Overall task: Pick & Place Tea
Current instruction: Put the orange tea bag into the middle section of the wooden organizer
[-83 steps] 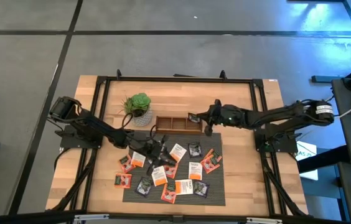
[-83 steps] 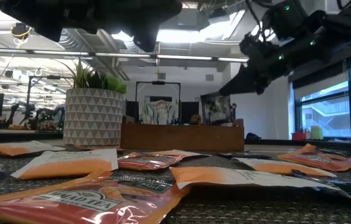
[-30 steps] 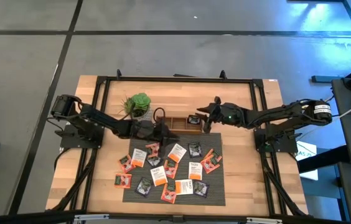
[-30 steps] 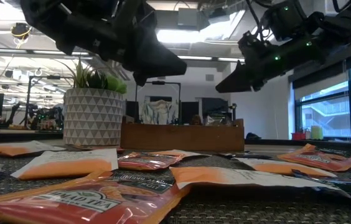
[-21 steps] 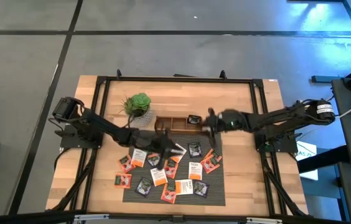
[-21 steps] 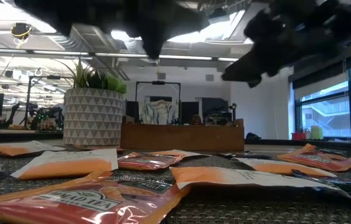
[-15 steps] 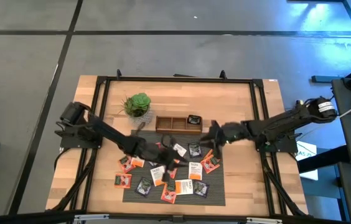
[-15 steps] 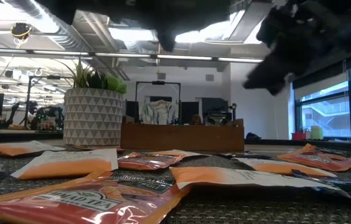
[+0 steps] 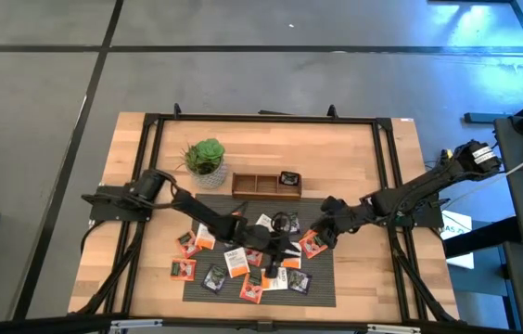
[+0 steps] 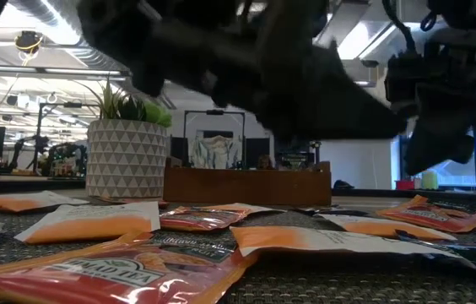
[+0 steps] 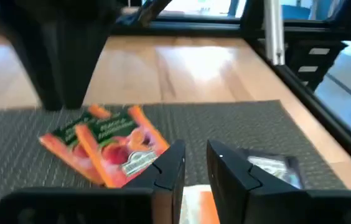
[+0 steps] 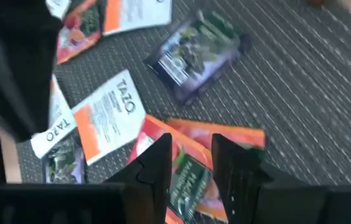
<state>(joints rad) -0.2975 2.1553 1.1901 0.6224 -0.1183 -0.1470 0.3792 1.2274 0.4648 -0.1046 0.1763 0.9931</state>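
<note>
Several small tea sachets [image 9: 239, 263], orange-red, white and dark, lie flat and scattered on a dark mat [image 9: 324, 278]. One dark sachet [image 9: 289, 178] lies in the right compartment of the wooden tray [image 9: 263, 185]. My left gripper [image 9: 284, 248] hovers over the mat's middle, open by a narrow gap [image 11: 194, 177], above a white-and-orange sachet [image 11: 195, 200]. My right gripper [image 9: 321, 233] is open over a pair of overlapping orange-red sachets [image 12: 191, 163] on the mat's right part. Neither gripper touches a sachet.
A potted plant [image 9: 206, 158] stands left of the tray, toward the far edge. The two grippers are close together over the mat; my right arm [image 11: 63, 53] looms dark ahead in the left wrist view. Bare wood lies right of the mat [image 9: 363, 269].
The right gripper has left the tray and swung toward the near edge, and both grippers have come down low over the mat. The left one has also travelled toward the table's right, to the mat's middle. The sachets on the mat have kept their places; the dark one the right gripper held is now down in the tray.
</note>
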